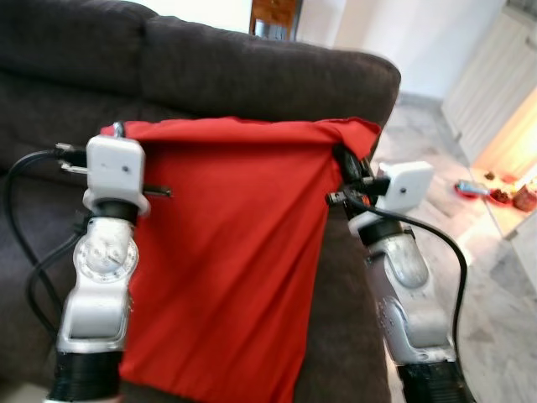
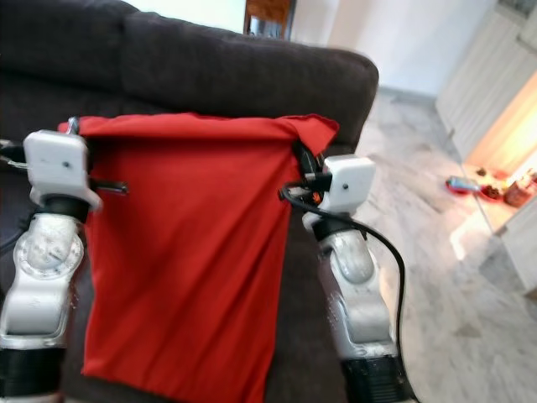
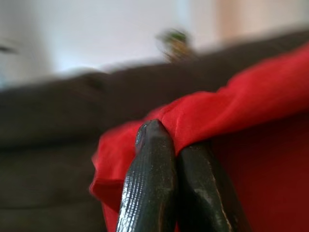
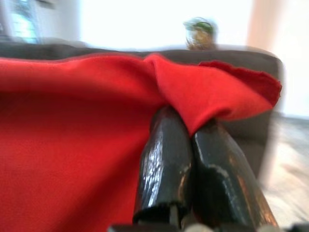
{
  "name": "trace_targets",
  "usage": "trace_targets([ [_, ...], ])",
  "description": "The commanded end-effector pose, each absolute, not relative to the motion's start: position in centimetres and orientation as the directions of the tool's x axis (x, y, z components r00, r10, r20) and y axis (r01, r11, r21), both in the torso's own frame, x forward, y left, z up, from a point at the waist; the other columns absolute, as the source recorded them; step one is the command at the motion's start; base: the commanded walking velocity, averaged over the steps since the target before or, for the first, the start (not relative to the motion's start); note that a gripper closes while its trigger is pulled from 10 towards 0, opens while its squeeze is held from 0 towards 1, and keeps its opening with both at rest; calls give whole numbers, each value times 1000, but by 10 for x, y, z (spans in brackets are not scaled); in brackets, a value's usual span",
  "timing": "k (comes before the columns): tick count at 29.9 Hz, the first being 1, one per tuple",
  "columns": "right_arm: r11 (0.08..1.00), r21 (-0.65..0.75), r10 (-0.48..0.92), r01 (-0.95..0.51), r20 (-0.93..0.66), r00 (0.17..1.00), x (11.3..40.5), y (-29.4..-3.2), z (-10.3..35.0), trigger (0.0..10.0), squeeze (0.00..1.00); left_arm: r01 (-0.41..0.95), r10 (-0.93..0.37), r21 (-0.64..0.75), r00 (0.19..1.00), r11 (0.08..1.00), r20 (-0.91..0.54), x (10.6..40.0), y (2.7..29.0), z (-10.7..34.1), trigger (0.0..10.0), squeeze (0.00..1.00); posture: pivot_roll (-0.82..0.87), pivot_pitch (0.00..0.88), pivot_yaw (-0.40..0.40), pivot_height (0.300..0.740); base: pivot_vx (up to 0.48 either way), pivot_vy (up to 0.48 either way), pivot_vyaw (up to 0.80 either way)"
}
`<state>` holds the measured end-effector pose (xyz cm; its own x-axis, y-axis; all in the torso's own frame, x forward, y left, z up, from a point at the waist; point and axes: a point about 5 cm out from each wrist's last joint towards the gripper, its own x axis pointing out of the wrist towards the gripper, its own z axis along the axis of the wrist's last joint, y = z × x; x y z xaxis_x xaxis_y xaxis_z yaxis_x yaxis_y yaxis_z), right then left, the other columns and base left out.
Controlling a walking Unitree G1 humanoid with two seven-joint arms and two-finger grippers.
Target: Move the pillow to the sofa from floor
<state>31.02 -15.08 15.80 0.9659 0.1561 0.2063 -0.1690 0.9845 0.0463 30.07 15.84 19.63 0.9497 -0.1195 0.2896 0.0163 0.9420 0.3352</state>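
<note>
**Pillow carried to sofa**

Now the red pillow (image 1: pixel 226 252) hangs off the floor before the sofa (image 1: pixel 252 75). Left hand (image 3: pixel 176 145) and right hand (image 4: pixel 190 130) each pinch an upper corner. Advice: lift level, clear the seat edge, release both together.

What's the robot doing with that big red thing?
The robot is holding a red pillow up in front of a dark sofa. Its left gripper is pinched shut on one top corner and its right gripper is pinched shut on the other, so the pillow hangs down flat between the two arms. It is off the floor but not yet lying on the sofa.
</note>
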Motion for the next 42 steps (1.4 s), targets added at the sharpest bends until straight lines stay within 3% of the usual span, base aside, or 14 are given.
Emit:
trace_targets([
  [1,986,40,148,-162,233,961,310,-151,159,10000,0,44,-129,350,966,936,226,298,160,182,10000,0,144,0,-141,740,0,0,0],
  [20,973,29,219,-227,166,962,309,-148,136,10000,0,18,-75,418,990,908,121,299,174,168,10000,0,151,0,-149,740,0,0,0],
  [21,974,29,215,-223,165,963,309,-149,136,10000,0,12,-70,421,990,907,123,300,175,168,10000,55,148,0,-148,740,0,0,0],
  [22,974,29,215,-223,165,962,309,-149,136,10000,0,11,-69,422,990,906,123,300,175,168,10000,231,148,0,-148,740,0,0,0],
  [23,974,30,216,-224,166,962,309,-149,136,10000,0,11,-69,424,990,906,122,300,175,168,10000,231,145,0,-148,740,0,0,0],
  [24,974,31,217,-225,166,962,309,-149,136,10000,0,9,-67,424,990,906,123,300,175,168,10000,1000,145,0,-148,740,0,0,0],
  [27,972,34,225,-233,166,960,309,-148,136,10000,0,3,-62,422,990,906,125,300,174,168,10000,1000,146,0,-149,740,0,0,0],
  [28,968,40,238,-247,166,957,309,-147,136,10000,239,1,-61,423,990,906,127,300,174,169,10000,1000,146,0,-150,740,0,0,0],
  [29,967,40,241,-251,166,956,308,-146,136,10000,655,0,-60,424,990,905,128,300,174,169,10000,1000,146,0,-150,740,0,0,0],
  [30,967,40,243,-253,166,956,308,-146,136,10000,655,-1,-60,425,990,905,129,300,174,169,10000,1000,146,0,-150,740,0,0,0],
  [31,966,31,247,-255,166,955,308,-145,136,10000,1000,-7,-55,426,989,905,135,300,174,170,10000,1000,145,0,-150,740,0,0,0],
  [40,970,12,237,-242,156,959,309,-147,134,10000,1000,-5,-61,420,988,907,143,301,173,172,10000,1000,144,0,-152,740,0,0,0],
  [41,974,3,223,-225,143,964,310,-149,131,10000,0,-4,-62,419,988,908,144,301,172,172,10000,1000,142,0,-151,740,0,0,0],
  [42,976,0,215,-217,136,967,310,-151,129,10000,0,-4,-62,419,988,908,143,301,171,172,10000,1000,142,0,-151,740,0,0,0],
])
